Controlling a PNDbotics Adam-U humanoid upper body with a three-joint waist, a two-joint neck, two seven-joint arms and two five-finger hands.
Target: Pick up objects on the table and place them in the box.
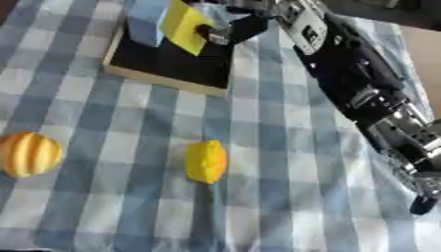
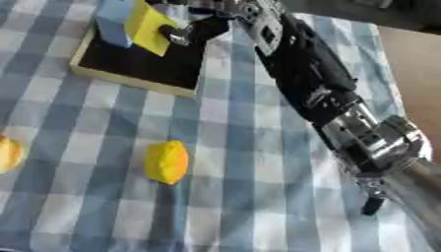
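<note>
The right robot hand (image 1: 226, 30) reaches over the box (image 1: 172, 61) at the bench's far edge, fingers open and touching a flat yellow block (image 1: 185, 25) tilted beside a blue block (image 1: 146, 22). On open checked cloth (image 1: 284, 147) nearer lie a lemon (image 1: 206, 161) and a ribbed orange bread roll (image 1: 28, 154), well apart.
</note>
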